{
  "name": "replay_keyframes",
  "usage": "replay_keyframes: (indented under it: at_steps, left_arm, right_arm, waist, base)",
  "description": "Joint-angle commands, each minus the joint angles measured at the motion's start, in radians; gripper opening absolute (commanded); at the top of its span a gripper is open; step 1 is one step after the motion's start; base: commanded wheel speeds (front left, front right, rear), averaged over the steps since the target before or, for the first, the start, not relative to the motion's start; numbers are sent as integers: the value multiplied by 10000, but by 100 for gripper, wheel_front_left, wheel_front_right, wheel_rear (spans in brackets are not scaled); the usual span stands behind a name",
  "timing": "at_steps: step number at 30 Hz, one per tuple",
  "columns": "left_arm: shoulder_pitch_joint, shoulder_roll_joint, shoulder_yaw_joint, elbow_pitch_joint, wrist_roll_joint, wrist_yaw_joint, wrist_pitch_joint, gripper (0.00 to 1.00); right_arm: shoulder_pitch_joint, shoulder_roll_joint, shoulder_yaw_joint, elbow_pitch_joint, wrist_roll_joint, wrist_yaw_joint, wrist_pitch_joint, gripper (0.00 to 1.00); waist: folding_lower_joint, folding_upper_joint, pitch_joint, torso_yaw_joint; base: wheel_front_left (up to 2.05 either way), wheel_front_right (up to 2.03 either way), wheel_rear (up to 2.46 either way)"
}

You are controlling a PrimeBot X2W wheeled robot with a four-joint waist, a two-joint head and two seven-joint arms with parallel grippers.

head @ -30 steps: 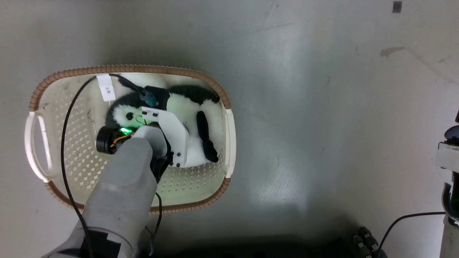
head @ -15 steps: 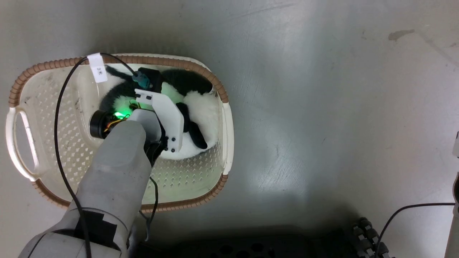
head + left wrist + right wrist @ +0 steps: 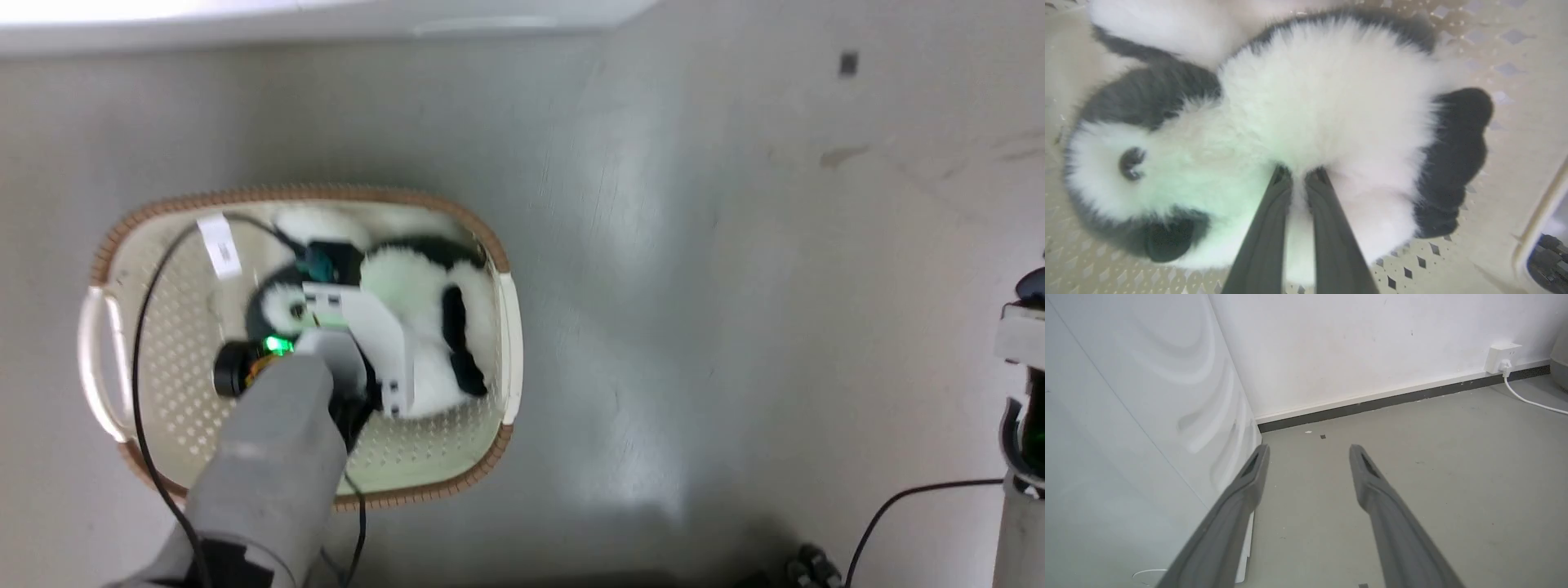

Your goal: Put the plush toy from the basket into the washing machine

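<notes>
- Since the head picture half a second back, the whole scene has slid and shrunk. That means the camera has moved, not the basket [image 3: 326,193]; the left gripper [image 3: 1299,173] stays down inside it on the plush toy [image 3: 1331,102].
- Its two fingers stand almost together, pinching a tuft of white fur at the toy's middle, between head and hind limbs.
- The right gripper [image 3: 1308,451] hangs with fingers apart and empty over the floor [image 3: 1433,457]. It is beside a white embossed panel that I take for the washing machine [image 3: 1126,416].
- The toy lies in the basket's right half, close against the right wall; I cannot tell whether it has left the bottom.
- Its long axis runs left to right in the head view, with the head and dark eye to the robot's left and the black limbs to the right.
- Handling, as a judgement: it looks light, soft and squashy, not fragile, so it should droop at both ends from a middle pinch. Fur alone may slide out, so a deeper bite into the stuffed body would hold more surely.
</notes>
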Motion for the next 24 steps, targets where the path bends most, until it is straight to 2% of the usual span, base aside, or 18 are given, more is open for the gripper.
replay_keyframes:
  at_steps: [1,9,24]
  left_arm:
    - [246,-25,-56,40,-72,-70,-74,0]
    - [1407,-113,-908,-263,-352,-106,-981,0]
    - [3106,218,-2546,-1519,-1272,-108,-3073,0]
  right_arm:
    - [171,-6,28,98,13,6,-44,100]
    - [1018,-6,354,848,30,6,-44,100]
    - [2681,-6,443,1464,-300,6,-44,100]
  waist:
    - [-1,0,-729,52]
    - [-1,0,-2779,182]
    - [-1,0,-5718,776]
  base:
    - [0,0,0]
    - [0,0,0]
    - [0,0,0]
